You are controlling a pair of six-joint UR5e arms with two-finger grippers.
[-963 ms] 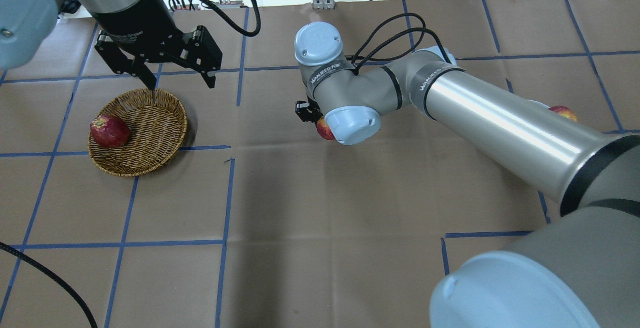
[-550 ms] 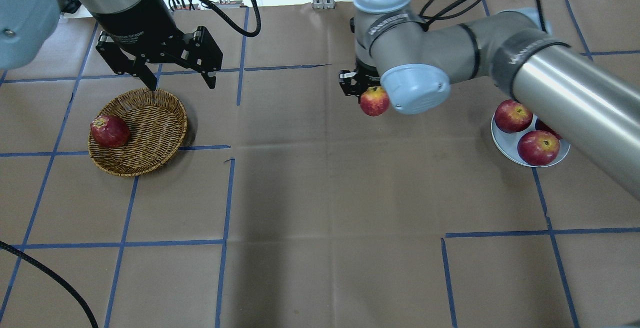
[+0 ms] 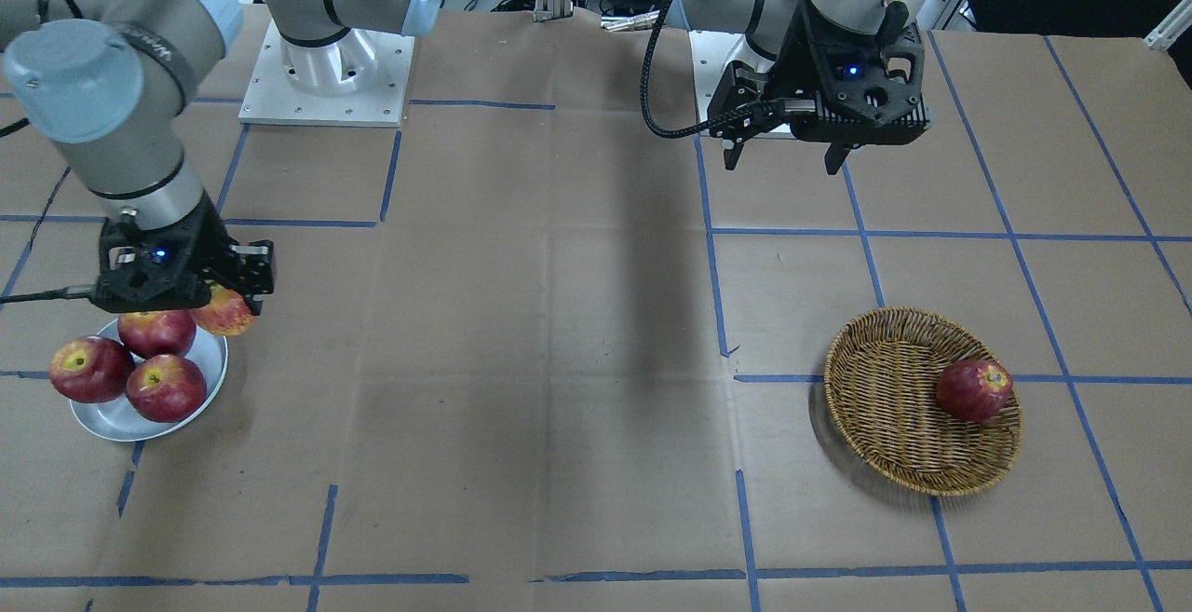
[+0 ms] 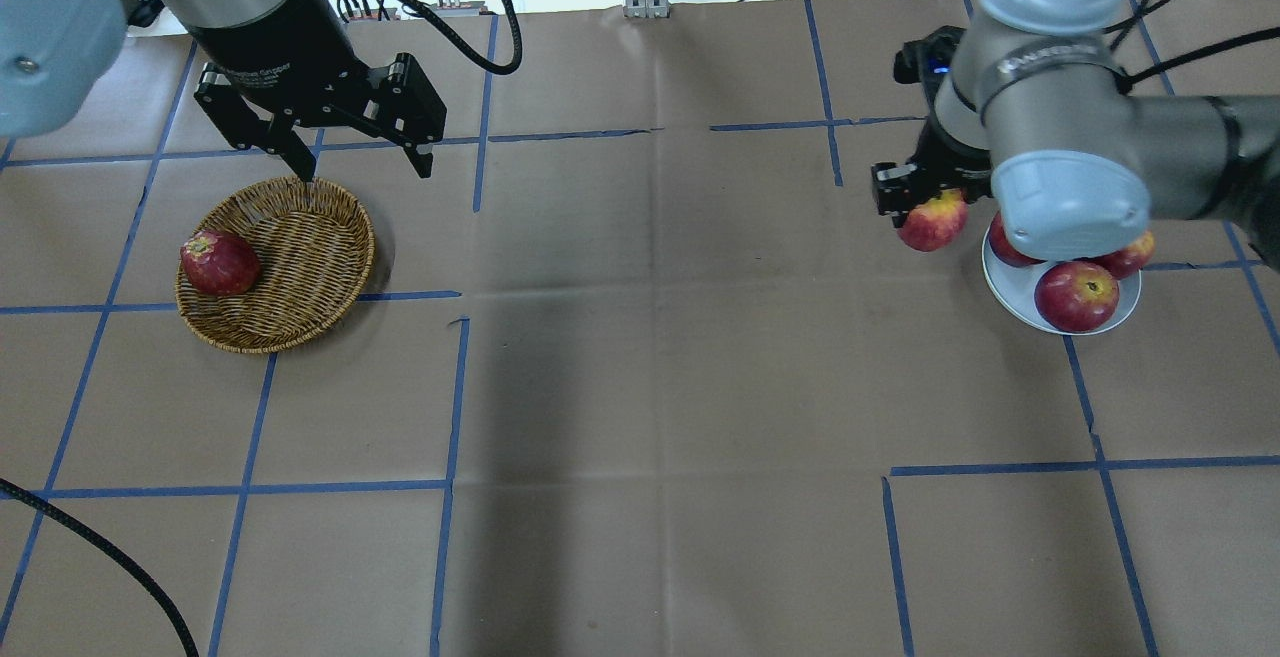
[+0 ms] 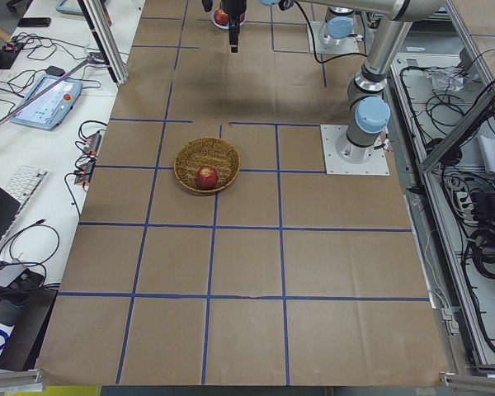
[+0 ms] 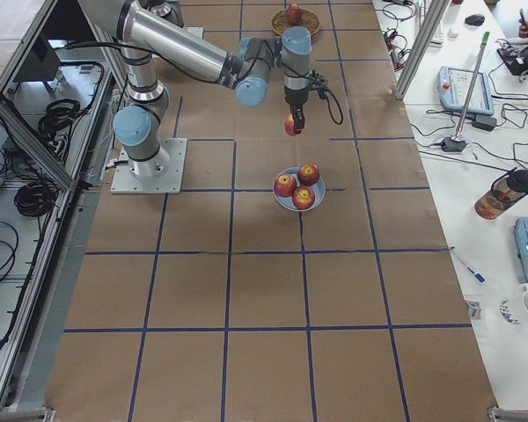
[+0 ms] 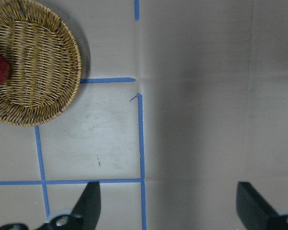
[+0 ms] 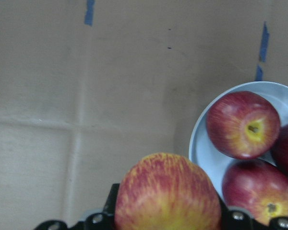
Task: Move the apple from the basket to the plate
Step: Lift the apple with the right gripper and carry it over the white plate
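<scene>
The brown table [image 4: 640,387] now has the right end effector [image 4: 925,207] at its far right, pinching the apple [image 4: 935,225], which it has swung over from mid-table to hang just short of the plate [image 4: 1003,295] rim. Three other apples [image 4: 1076,296] crowd the plate, leaving a bare strip along the edge nearest the carried one. The left end effector [image 4: 365,169] stays spread, raised near the basket [image 4: 300,237], with wide bare table between.

Even bright overhead light, soft shadows, sharp focus
</scene>
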